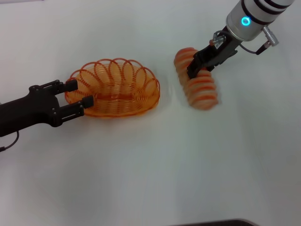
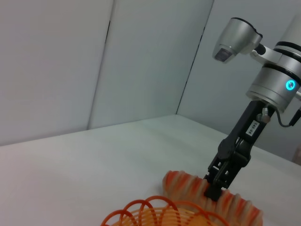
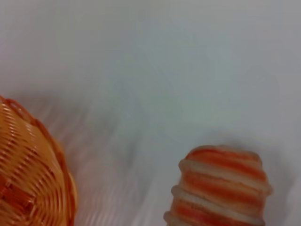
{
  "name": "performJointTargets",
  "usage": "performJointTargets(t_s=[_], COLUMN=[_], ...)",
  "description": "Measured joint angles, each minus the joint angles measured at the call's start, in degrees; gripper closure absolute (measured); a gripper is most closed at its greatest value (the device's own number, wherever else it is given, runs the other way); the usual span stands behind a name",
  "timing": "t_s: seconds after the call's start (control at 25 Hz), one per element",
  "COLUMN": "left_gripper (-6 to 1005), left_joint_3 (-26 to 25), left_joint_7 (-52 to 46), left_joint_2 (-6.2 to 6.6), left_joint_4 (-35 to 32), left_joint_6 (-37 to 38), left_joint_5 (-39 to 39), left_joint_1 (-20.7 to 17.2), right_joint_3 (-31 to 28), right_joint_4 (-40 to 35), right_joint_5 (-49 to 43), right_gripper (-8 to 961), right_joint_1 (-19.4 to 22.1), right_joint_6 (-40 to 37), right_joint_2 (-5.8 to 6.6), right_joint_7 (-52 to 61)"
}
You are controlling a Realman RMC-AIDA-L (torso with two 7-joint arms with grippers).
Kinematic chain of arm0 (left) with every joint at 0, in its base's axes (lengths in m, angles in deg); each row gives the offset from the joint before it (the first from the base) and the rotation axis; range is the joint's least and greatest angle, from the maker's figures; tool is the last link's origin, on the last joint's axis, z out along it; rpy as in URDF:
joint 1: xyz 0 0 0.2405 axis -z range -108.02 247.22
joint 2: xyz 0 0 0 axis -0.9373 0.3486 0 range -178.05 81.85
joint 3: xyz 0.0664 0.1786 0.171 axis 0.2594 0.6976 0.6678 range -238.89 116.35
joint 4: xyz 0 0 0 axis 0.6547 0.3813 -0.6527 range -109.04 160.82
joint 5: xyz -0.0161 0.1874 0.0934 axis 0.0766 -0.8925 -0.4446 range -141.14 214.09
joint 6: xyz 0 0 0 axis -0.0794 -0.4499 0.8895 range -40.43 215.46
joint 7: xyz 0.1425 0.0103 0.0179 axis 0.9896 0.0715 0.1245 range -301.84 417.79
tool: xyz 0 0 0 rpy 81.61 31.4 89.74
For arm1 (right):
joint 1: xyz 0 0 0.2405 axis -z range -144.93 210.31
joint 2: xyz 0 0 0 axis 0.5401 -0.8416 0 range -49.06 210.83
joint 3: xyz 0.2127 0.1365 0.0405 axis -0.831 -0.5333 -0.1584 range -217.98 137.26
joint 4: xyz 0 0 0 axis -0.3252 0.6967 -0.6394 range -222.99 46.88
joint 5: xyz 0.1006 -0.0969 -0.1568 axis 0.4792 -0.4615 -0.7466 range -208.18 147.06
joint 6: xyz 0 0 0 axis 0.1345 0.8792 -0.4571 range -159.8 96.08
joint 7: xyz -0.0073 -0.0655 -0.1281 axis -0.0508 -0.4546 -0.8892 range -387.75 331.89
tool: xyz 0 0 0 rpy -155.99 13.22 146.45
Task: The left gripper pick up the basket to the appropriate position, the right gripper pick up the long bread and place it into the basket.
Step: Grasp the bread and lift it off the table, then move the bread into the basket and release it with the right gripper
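The orange wire basket [image 1: 115,87] sits on the white table, left of centre. My left gripper [image 1: 80,94] is at its left end, open, with both fingertips over the looped rim. The long bread [image 1: 200,87], tan with orange stripes, lies to the right of the basket and looks blurred. My right gripper [image 1: 200,66] is closing across the bread's middle from above. The left wrist view shows the right gripper [image 2: 214,188] on the bread [image 2: 186,184] beyond the basket rim [image 2: 155,213]. The right wrist view shows one end of the bread [image 3: 221,188] and part of the basket [image 3: 28,174].
The white table [image 1: 150,165] stretches bare in front of the basket and bread. Pale wall panels [image 2: 94,61] stand behind the table. A dark edge [image 1: 216,222] shows at the bottom of the head view.
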Motion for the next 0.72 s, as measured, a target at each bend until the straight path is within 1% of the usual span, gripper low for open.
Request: performJointTargets(t_s=[0.2,0.44,0.6,0.64,0.72], left_gripper=[308,308,308,308,308], left_joint_3=[0.00,0.00,0.00,0.00,0.00], left_joint_7=[-0.21,-0.39,-0.55,-0.56,-0.57], left_joint_2=[0.00,0.00,0.00,0.00,0.00], left_joint_4=[0.10,0.11,0.11,0.11,0.11], left_joint_6=[-0.05,-0.06,0.04,0.09,0.15], left_joint_5=[0.18,0.78,0.89,0.89,0.89], left_joint_1=[0.30,0.57,0.57,0.56,0.56], right_joint_3=[-0.20,-0.45,-0.91,-1.30,-2.14], right_joint_4=[-0.50,-2.88,-9.69,-12.28,-14.51], right_joint_5=[0.28,2.01,5.72,8.07,13.49], right_gripper=[385,444,485,495,511], right_joint_1=[0.21,1.41,4.90,6.24,7.77], right_joint_6=[-0.34,-0.58,-0.78,-0.76,-0.92], right_joint_2=[0.07,0.50,0.75,0.86,1.32], right_joint_7=[-0.51,-1.22,-2.72,-4.44,-8.86])
